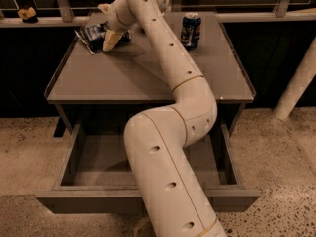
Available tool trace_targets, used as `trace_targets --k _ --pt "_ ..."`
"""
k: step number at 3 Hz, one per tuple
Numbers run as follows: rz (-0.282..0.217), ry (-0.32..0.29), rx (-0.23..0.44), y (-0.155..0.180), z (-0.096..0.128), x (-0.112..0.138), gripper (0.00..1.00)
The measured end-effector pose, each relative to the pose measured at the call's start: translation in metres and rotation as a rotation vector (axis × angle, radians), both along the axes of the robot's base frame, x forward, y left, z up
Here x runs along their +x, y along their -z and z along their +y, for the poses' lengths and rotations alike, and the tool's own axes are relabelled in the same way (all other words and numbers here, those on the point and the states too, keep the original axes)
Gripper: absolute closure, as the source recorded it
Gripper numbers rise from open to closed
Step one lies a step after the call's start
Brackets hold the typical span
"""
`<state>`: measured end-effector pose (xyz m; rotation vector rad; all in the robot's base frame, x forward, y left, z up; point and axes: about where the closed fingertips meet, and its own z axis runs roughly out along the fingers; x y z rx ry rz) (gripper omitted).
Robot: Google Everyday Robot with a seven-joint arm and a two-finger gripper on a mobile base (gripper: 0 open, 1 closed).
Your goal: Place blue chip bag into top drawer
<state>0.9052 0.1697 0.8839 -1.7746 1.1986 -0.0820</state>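
- Blue chip bag (pixel 93 33) lies at the far-left corner of the worktop (pixel 123 78); it is not yet in the top drawer (pixel 98 162).
- Hand (pixel 109 33) sits at the bag's right edge, touching or just beside it. Released or clenched: open; whether starting to close, cannot tell.
- Judgement: the arm extends across the worktop so the hand can take hold of the blue chip bag.
- Top drawer stands pulled out below the worktop front, ready to receive the bag; the arm hides part of its floor.
- Count: one blue chip bag; one upright soda can (pixel 191 29), well apart to the right; one open drawer; one hand.
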Motion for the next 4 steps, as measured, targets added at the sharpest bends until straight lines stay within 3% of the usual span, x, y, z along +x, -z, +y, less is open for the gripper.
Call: trace_targets --k 3,4 --pt "0.0 0.0 0.0 0.0001 0.0001 0.0 0.88" --pt "0.0 0.0 0.0 0.0001 0.0001 0.0 1.0"
